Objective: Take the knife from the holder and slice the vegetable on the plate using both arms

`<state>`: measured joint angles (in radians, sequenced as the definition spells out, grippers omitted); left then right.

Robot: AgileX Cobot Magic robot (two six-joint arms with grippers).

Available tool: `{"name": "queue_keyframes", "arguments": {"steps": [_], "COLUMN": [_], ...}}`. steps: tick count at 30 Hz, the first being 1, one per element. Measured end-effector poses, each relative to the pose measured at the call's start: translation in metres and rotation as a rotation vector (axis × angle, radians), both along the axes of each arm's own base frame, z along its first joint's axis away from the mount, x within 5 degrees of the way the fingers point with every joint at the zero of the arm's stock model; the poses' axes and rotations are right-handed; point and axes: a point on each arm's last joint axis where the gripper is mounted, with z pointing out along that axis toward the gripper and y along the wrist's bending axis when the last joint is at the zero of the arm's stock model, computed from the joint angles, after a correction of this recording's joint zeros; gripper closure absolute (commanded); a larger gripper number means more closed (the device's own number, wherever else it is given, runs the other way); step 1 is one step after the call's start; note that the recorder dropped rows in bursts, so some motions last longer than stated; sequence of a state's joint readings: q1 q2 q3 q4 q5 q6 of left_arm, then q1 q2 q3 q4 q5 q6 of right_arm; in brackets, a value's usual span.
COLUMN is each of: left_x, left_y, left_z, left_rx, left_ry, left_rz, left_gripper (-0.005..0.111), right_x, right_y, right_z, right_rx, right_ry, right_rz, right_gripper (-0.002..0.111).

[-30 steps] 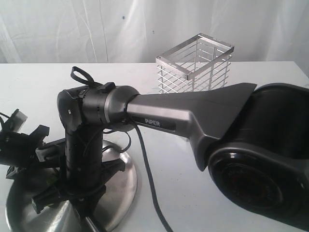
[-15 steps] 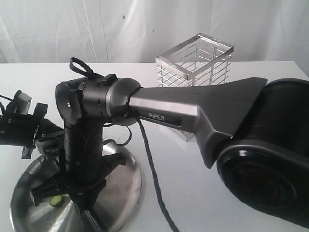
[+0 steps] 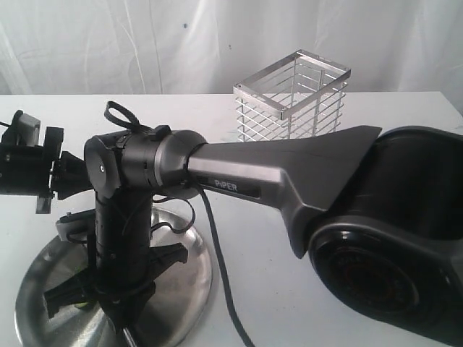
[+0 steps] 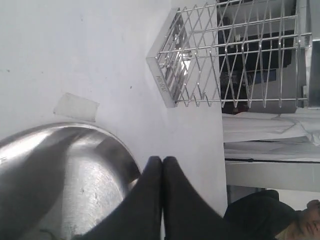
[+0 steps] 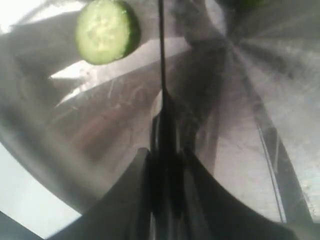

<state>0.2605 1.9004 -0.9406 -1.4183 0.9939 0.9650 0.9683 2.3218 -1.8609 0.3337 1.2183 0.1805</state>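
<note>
Pinching the knife (image 5: 163,115) in the part-closed right gripper (image 5: 165,155), blade edge-on over the plate (image 5: 260,100) beside the cut vegetable (image 5: 106,31) at upper left, and probably needing the shut, empty left gripper (image 4: 162,162) pinning it before pressing straight down.

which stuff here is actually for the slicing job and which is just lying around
For the job: knife in the right gripper, cut vegetable slice, plate, holder, shut left gripper.
Just lying about: tape patch on the table, white curtain behind.
</note>
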Motion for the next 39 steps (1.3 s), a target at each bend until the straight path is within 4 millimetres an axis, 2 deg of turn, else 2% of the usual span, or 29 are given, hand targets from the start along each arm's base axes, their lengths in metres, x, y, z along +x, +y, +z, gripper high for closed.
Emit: {"name": "queue_keyframes", "arguments": {"steps": [9, 16, 22, 28, 35, 39], "left_x": [-0.003, -0.003, -0.002, -0.001, -0.001, 0.0], "left_y": [-0.002, -0.003, -0.003, -0.004, -0.004, -0.004], "left_z": [0.02, 0.024, 0.026, 0.03, 0.033, 0.035], "left_rx": [-0.038, -0.065, -0.077, -0.119, -0.137, -0.134], "left_ry": [-0.064, -0.08, -0.084, -0.102, -0.134, -0.154], "left_rz": [-0.011, -0.01, -0.005, 0.008, 0.008, 0.01], "left_gripper": [0.107, 0.107, 0.107, 0.107, 0.107, 0.107], "right_x": [-0.002, -0.005, -0.02, -0.025, -0.024, -0.027], "right_y": [0.002, 0.002, -0.012, -0.021, -0.023, -0.026], "right_z": [-0.003, -0.005, -0.01, 0.0, 0.007, 0.031], "right_rx": [0.005, 0.007, -0.025, -0.056, -0.048, -0.036], "right_ry": [0.033, 0.054, 0.137, 0.096, 0.066, -0.026], "right_rz": [-0.03, -0.057, -0.081, -0.055, -0.031, 0.027], "right_gripper": [0.108, 0.108, 0.108, 0.108, 0.108, 0.108]}}
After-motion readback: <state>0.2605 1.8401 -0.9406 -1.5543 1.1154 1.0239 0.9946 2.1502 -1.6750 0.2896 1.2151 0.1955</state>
